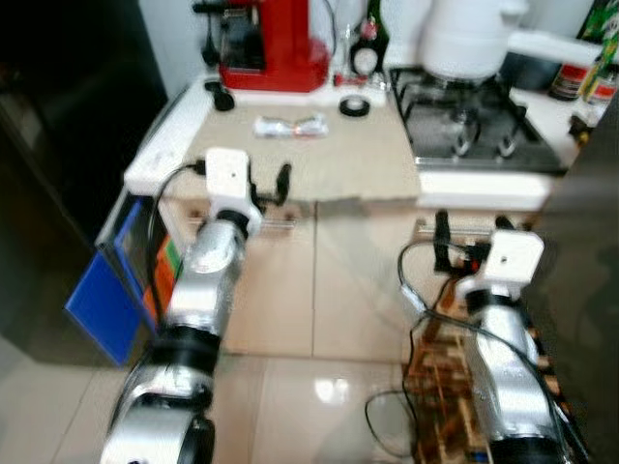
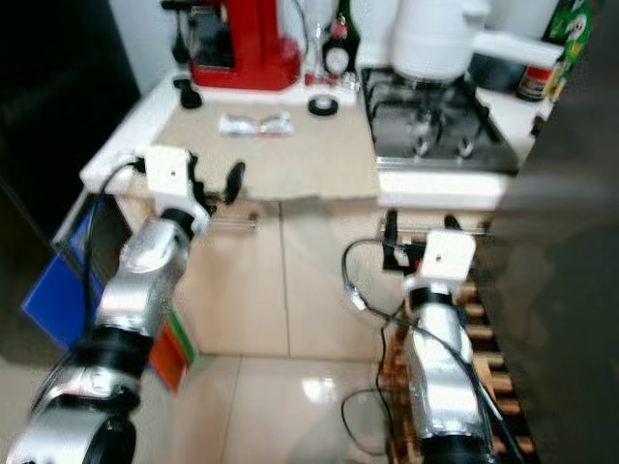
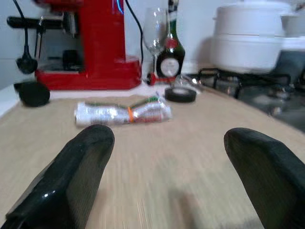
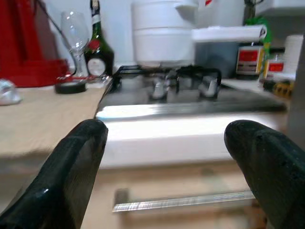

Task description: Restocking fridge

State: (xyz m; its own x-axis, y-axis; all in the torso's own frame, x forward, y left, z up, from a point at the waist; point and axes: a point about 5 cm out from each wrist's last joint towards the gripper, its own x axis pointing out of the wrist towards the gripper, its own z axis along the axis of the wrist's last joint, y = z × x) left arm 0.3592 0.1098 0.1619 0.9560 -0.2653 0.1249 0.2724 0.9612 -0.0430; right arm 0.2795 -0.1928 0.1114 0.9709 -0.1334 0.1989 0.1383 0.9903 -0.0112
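From where I stand, the risk is a clumsy reach — the left gripper (image 1: pixel 263 188) sits low at the front edge of the countertop (image 1: pixel 329 159), and if it drives forward flat it may shove the wrapped packet (image 1: pixel 290 126) toward the red coffee machine (image 1: pixel 276 43) instead of straddling it. A wide swing could also clip the wine glass (image 3: pixel 155 29) or the dark bottle (image 3: pixel 170 47) standing behind at about one o'clock from the packet. That packet — the likeliest thing to be restocked, I'd judge — lies on the wooden top at twelve o'clock from the left fingers (image 3: pixel 78 167), well apart from them, roughly in line with the left one of the two. Those fingers are spread wide and hold nothing. A roll of black tape (image 1: pixel 354 106) lies at about two o'clock from the packet. The right gripper (image 2: pixel 416 232) hangs lower, in front of the cabinet drawer below the hob (image 2: pixel 435 126), its fingers (image 4: pixel 71 167) likewise wide apart and empty, nowhere near the packet.
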